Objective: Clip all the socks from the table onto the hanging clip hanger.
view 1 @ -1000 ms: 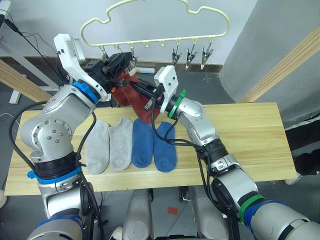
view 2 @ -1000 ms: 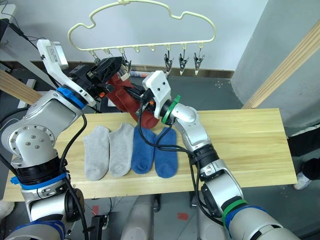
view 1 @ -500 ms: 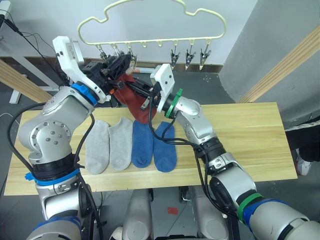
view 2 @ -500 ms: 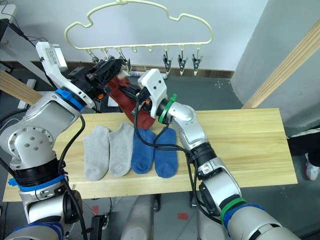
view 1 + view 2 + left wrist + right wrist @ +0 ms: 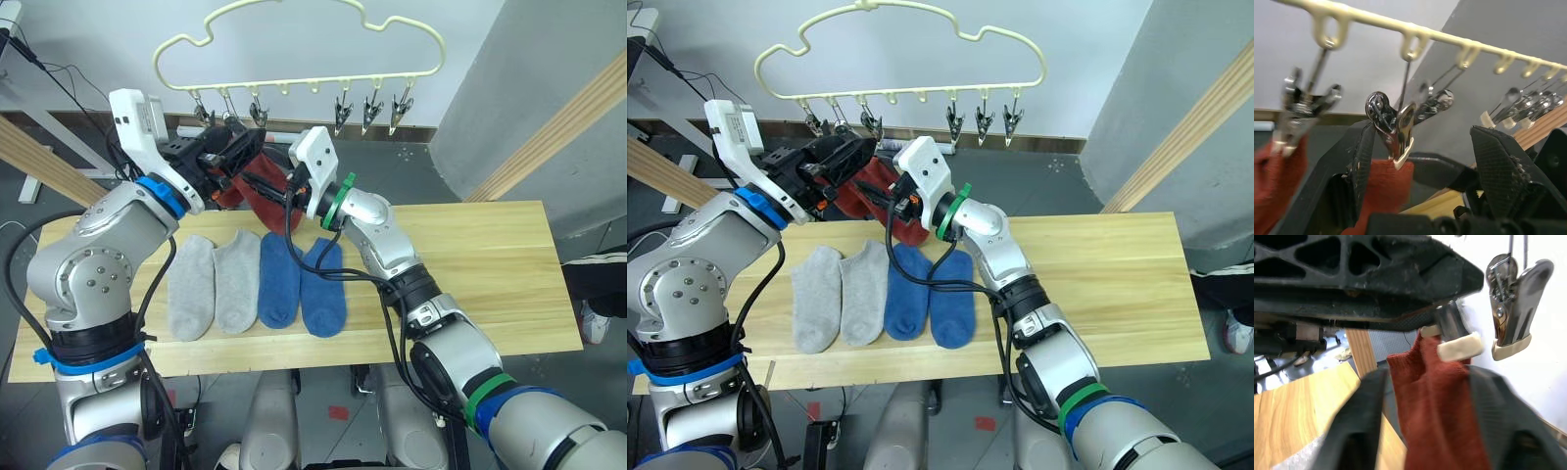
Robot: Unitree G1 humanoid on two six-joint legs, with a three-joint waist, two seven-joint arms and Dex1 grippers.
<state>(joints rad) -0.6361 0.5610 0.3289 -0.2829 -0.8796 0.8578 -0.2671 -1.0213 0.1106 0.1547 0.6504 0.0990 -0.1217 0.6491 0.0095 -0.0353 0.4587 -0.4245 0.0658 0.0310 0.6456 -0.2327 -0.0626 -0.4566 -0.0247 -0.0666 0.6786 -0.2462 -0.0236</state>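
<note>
Left gripper [image 5: 1420, 161] fingers are spread around a grey clip [image 5: 1393, 128] of the clip hanger [image 5: 294, 44]. Right wrist view shows the right gripper [image 5: 1425, 421] open around a red sock [image 5: 1437, 401], its edge in a clip.

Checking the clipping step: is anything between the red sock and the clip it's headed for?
Nothing visible does. The red sock, hanging between both pincers, has its top edge right at the clip on the clip hanger, which the left pincer brackets.
</note>
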